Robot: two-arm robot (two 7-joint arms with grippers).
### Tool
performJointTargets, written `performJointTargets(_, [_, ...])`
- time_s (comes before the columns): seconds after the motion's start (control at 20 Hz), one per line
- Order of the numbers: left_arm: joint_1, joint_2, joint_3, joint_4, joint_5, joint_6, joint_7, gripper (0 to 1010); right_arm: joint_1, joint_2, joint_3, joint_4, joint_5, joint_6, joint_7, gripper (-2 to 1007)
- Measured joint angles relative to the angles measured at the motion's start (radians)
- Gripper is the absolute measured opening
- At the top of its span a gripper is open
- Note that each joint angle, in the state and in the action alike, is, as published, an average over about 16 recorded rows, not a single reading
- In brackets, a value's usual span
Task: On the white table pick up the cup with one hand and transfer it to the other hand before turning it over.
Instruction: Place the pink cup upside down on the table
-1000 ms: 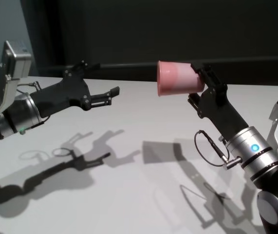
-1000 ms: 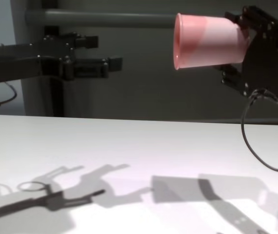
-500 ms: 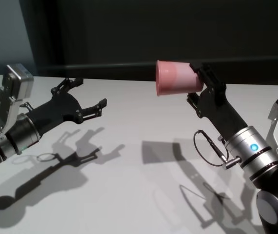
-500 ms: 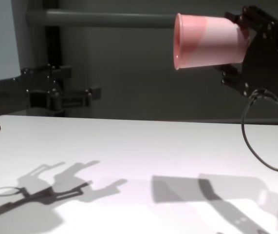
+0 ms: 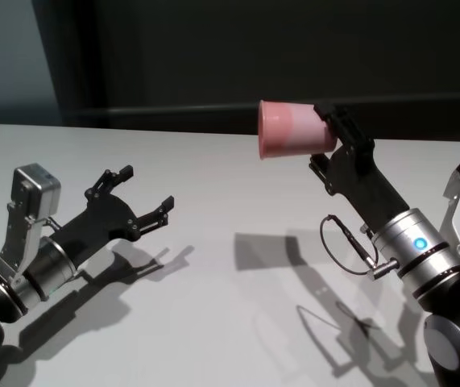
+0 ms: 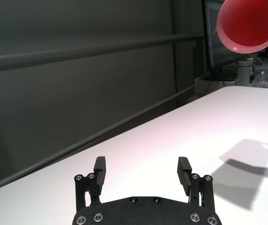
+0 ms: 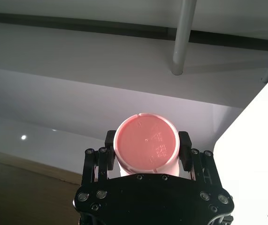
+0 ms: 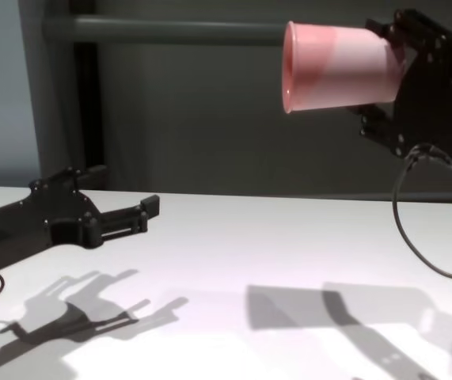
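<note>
The pink cup [image 5: 288, 129] [image 8: 335, 66] hangs on its side high above the white table [image 5: 213, 322], its rim facing my left side. My right gripper [image 5: 323, 139] [image 7: 147, 140], the one with the looping black cable, is shut on the cup's base end; its fingers [image 7: 185, 151] press both sides. My left gripper [image 5: 146, 189] [image 8: 125, 191] is open and holds nothing, low over the table's near left and well apart from the cup. In the left wrist view, the cup's mouth [image 6: 248, 23] shows far beyond the left gripper [image 6: 142, 164].
A dark wall with a horizontal grey rail [image 8: 170, 30] runs behind the table's far edge. Both arms and the cup cast shadows [image 5: 270, 246] on the tabletop between them.
My left arm has dropped from cup height down toward the table and drawn back to the near left, still open. The right gripper and the cup have not moved.
</note>
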Motion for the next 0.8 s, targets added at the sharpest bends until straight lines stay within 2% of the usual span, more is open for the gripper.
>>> performJointTargets(0.35, [0.040, -0.021, -0.015, 0.021, 0.002, -0.032, 0.013, 1003, 0.000, 0.000, 0.000, 0.000, 0.000, 0.000, 0.000, 769])
performJointTargets(0.8, [0.046, -0.023, -0.020, 0.023, -0.001, -0.032, 0.008, 1003, -0.001, 0.001, 0.000, -0.001, -0.001, -0.004, 0.000, 769])
